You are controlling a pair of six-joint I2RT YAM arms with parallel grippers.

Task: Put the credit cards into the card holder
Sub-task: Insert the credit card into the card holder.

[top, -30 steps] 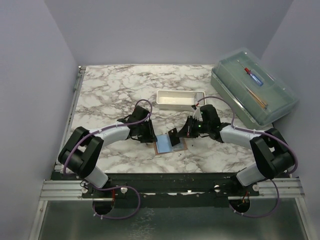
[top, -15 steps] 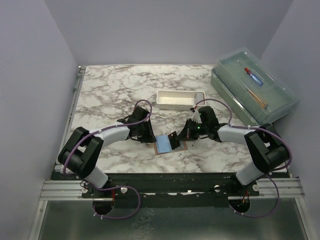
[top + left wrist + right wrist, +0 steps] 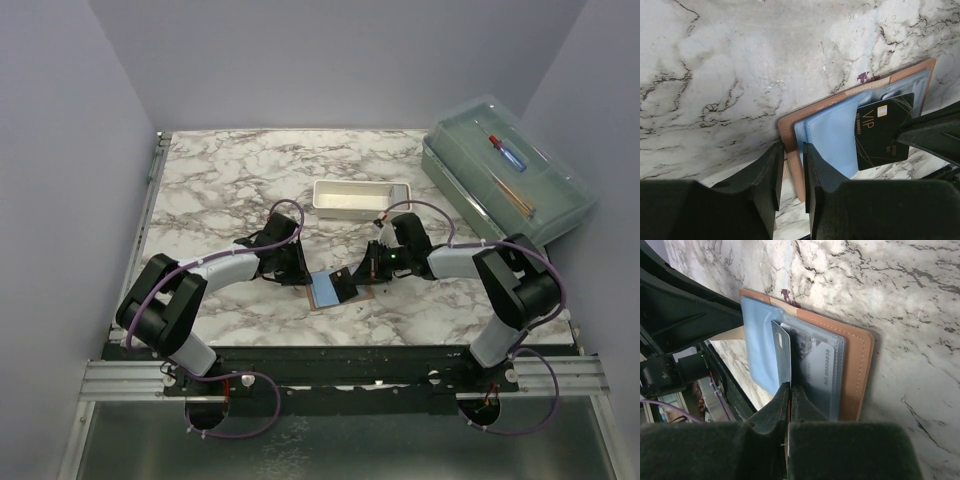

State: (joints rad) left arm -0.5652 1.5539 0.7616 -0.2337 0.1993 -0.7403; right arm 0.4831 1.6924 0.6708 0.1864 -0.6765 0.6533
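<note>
On the table the card holder lies open, left hand nearly closed on its tan edge, right hand clamped on the rear edge of a credit card at its pocket — we judge the card light, stiff and slick, best held by that edge.

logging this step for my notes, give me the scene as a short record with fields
holder: tan leather bifold card holder, open flat on the marble table, blue-grey inside up
left jaws: closed on the holder's left edge
right jaws: closed on a black VIP card, tilted, leading edge at the holder's pockets
already in: pale numbered card in the clear pocket
elsewhere: white rectangular tray, clear lidded plastic box
</note>
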